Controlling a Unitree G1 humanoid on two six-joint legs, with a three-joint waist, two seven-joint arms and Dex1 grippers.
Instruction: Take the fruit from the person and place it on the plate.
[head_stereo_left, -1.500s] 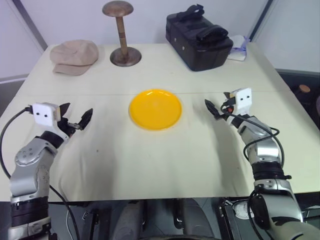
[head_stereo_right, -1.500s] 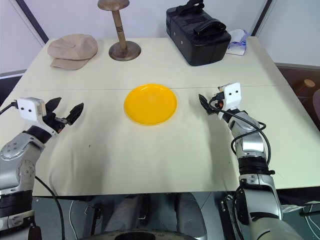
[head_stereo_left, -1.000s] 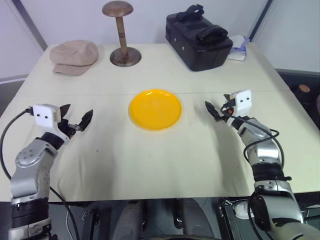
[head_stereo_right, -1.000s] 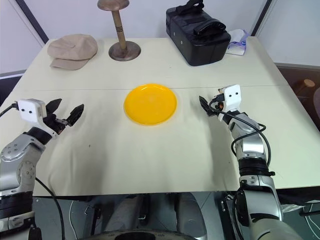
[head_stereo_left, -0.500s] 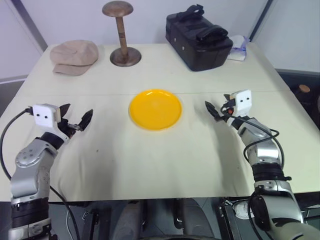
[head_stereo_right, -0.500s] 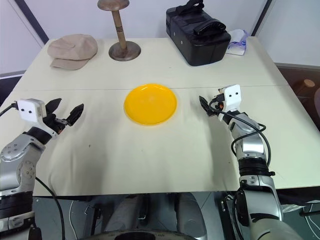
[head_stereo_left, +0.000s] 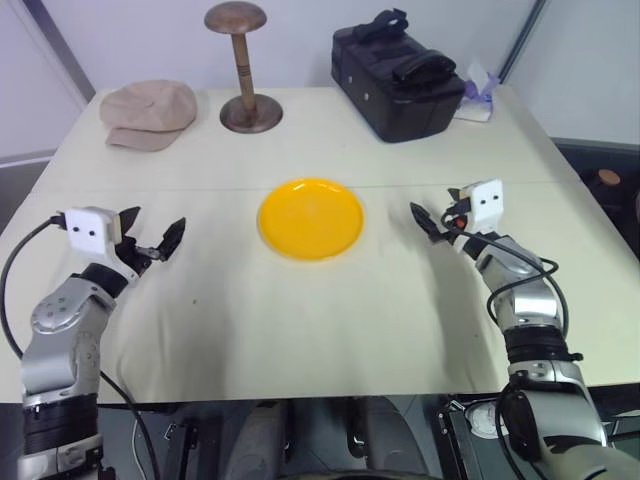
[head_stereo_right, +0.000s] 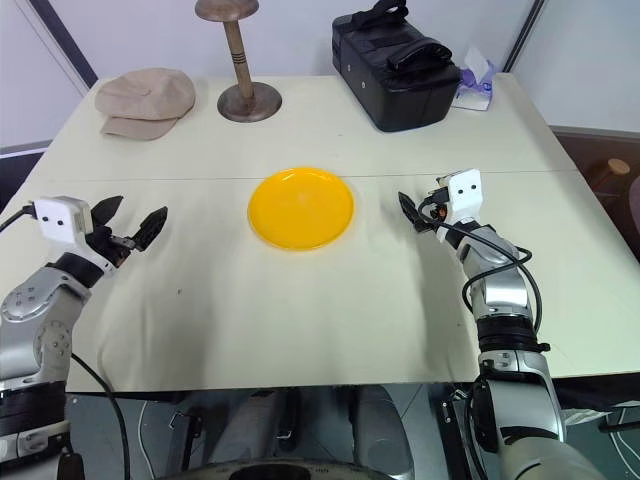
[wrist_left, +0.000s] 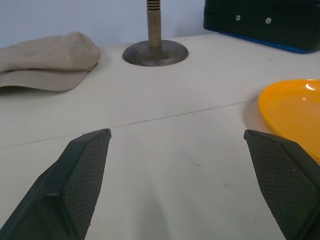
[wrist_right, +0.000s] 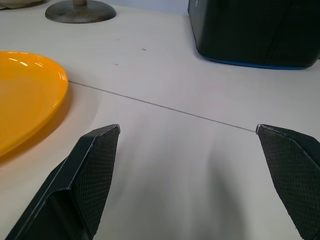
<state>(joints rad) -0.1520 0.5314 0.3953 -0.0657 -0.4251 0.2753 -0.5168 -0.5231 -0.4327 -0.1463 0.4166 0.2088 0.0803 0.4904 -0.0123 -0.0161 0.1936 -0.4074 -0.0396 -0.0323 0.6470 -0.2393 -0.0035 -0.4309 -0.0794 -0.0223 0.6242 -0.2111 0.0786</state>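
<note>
The yellow plate (head_stereo_left: 311, 218) lies flat in the middle of the table, with nothing on it. My left gripper (head_stereo_left: 155, 230) hovers open to the left of the plate, its fingers spread wide and empty. On the plate's other side my right gripper (head_stereo_left: 436, 216) also stands open, and the right wrist view shows bare table between its fingers (wrist_right: 95, 180). In the left wrist view the plate's rim (wrist_left: 295, 110) sits beside the far finger. The fruit and the person are out of view.
Along the far edge of the table (head_stereo_left: 300, 300) stand a tan cap (head_stereo_left: 150, 112), a brown wooden stand (head_stereo_left: 243, 70) and a black bag (head_stereo_left: 398, 82). A white and purple packet (head_stereo_left: 478, 98) lies to the right of the bag. Bare tabletop surrounds the plate.
</note>
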